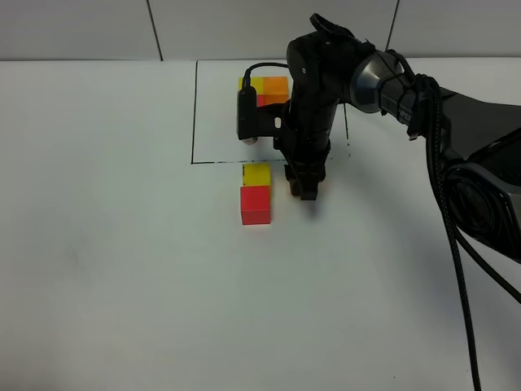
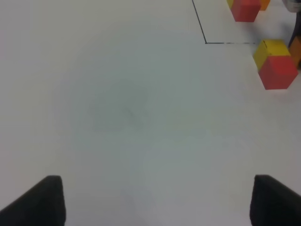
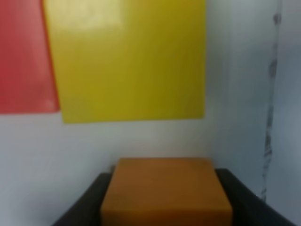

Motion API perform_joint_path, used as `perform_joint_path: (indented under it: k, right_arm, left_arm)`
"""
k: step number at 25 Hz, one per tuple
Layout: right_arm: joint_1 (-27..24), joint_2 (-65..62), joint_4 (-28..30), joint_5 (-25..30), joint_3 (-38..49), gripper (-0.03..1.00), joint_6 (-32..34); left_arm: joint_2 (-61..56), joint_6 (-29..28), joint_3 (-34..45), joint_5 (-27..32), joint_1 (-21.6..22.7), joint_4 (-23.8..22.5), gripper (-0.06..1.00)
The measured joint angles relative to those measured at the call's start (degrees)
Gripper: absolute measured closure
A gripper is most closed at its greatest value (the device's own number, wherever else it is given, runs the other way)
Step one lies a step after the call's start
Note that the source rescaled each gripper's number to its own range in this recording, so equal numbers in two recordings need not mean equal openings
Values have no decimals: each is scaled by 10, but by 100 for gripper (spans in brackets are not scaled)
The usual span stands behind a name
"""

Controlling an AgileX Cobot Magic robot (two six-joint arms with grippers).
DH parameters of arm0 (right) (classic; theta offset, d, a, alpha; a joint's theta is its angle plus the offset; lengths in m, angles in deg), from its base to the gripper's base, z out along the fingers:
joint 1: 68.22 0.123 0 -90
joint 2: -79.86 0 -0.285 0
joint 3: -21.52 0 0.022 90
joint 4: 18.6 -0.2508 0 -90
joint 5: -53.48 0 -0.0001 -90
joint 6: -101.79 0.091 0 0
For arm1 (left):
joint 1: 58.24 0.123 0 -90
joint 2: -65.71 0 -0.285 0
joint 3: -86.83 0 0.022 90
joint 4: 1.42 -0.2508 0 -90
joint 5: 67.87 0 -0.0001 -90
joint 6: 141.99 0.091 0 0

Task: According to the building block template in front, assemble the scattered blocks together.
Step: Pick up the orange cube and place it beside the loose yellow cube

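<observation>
Orange block (image 3: 167, 190): clamped between the fingers of the right claw (image 1: 304, 186), just beside the yellow block (image 1: 257, 173), narrow gap between. Yellow touches red block (image 1: 256, 205); both on the surface (image 1: 122, 269), just outside the template (image 1: 267, 88) frame line. Left claw (image 2: 157, 202) apart, empty, well away.

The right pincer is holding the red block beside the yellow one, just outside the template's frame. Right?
Not quite: the right pincer holds the orange block, not the red one, as the right wrist view shows. The rest stands: it is beside the yellow block, just outside the frame.
</observation>
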Motion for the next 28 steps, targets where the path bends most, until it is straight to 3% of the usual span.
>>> perform_joint_path:
  k: [28]
  right_arm:
    - [7,8,-31,-4,-3,96,0]
  left_arm:
    - [0,0,0,0,0,0,21]
